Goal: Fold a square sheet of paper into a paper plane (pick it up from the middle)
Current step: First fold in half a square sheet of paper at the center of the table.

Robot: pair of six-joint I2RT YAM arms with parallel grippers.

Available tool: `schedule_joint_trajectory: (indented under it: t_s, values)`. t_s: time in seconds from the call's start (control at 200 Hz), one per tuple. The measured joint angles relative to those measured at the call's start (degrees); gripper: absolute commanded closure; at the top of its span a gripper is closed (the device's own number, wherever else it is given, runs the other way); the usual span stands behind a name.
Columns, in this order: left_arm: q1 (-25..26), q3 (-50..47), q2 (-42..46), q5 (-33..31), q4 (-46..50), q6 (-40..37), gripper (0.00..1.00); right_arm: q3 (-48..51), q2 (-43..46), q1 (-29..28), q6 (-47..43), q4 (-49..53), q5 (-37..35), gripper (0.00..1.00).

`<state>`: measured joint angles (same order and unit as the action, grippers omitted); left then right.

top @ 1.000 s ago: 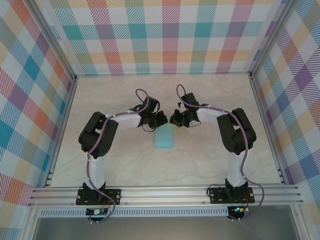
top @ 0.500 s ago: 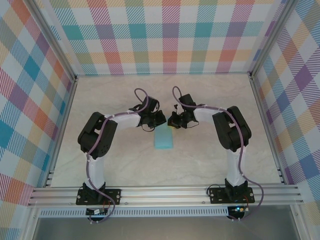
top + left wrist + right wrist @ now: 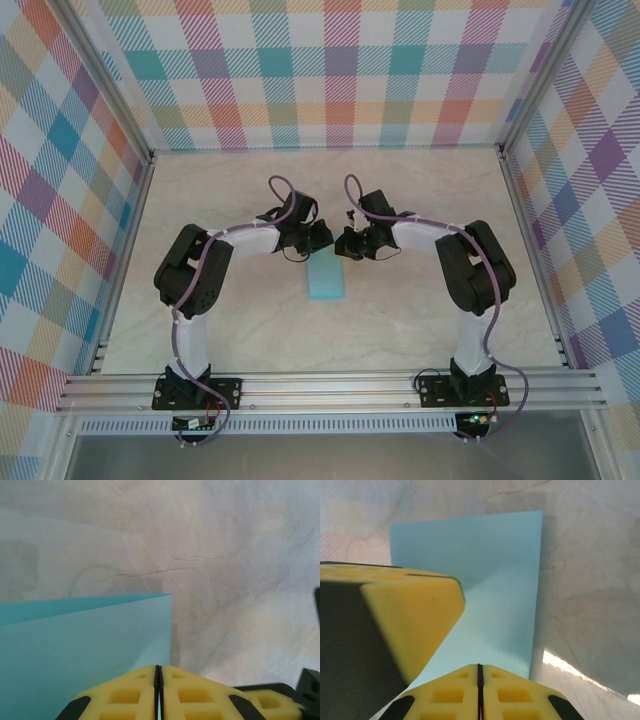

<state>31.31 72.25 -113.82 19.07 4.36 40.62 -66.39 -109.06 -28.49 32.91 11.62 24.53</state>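
- The thin light blue sheet of paper (image 3: 327,281), showing as a rectangle, lies folded on the pale marbled bench (image 3: 240,330) between the 2 arms.
- The left end effector (image 3: 158,669) is closed, tips over the sheet's far corner.
- The right end effector (image 3: 480,668) is closed just beside it, over the same far edge.

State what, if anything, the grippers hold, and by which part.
Cannot be told: left gripper and right gripper are shut at the far end of the folded blue paper.

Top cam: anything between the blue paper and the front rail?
Nothing. In the top view the table is bare from the blue paper to the rail.
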Motion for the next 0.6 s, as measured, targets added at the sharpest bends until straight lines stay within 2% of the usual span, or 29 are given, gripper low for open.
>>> schedule_joint_trajectory:
  t_s: [0.205, 0.415, 0.6]
  values:
    - [0.0, 4.2, -3.8, 3.5, -0.3, -0.6, 0.88, 4.7, 4.5, 0.8, 3.5, -1.8, -3.4, 0.91]
    - [0.1, 7.1, -8.4, 4.0, 0.7, -1.5, 0.89, 5.0, 3.3, 1.1, 5.5, -3.7, -2.2, 0.92]
    - [0.1, 8.4, -8.7, 2.4, 2.6, -2.8, 0.90, 4.9, 0.0, 1.1, 6.0, -5.0, 0.0, 0.93]
